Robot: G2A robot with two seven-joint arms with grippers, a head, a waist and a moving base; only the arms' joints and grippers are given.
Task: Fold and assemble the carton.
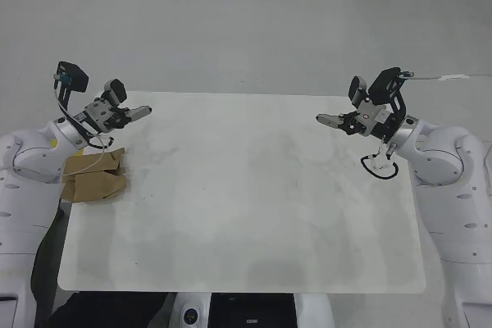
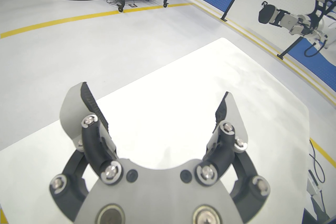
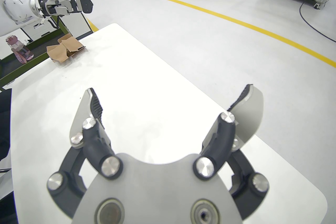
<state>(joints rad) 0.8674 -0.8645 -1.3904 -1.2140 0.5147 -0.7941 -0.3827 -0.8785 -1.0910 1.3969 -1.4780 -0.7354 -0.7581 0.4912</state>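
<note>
A brown cardboard carton [image 1: 98, 174] lies partly folded at the left edge of the white table [image 1: 246, 213], its flaps loose; in the right wrist view the carton [image 3: 65, 51] sits at the table's far corner. My left gripper [image 1: 141, 111] hovers open above the table's far left corner, just beyond the carton, with nothing between its fingers [image 2: 89, 107]. My right gripper [image 1: 324, 120] hangs open over the far right part of the table, empty, far from the carton. The right gripper's own view shows both fingers [image 3: 94, 104] spread.
A pink bottle [image 3: 19, 49] stands off the table beyond the carton. A black cable loop [image 1: 380, 166] dangles under the right wrist. The table [image 2: 183, 109] is bare in its middle and front.
</note>
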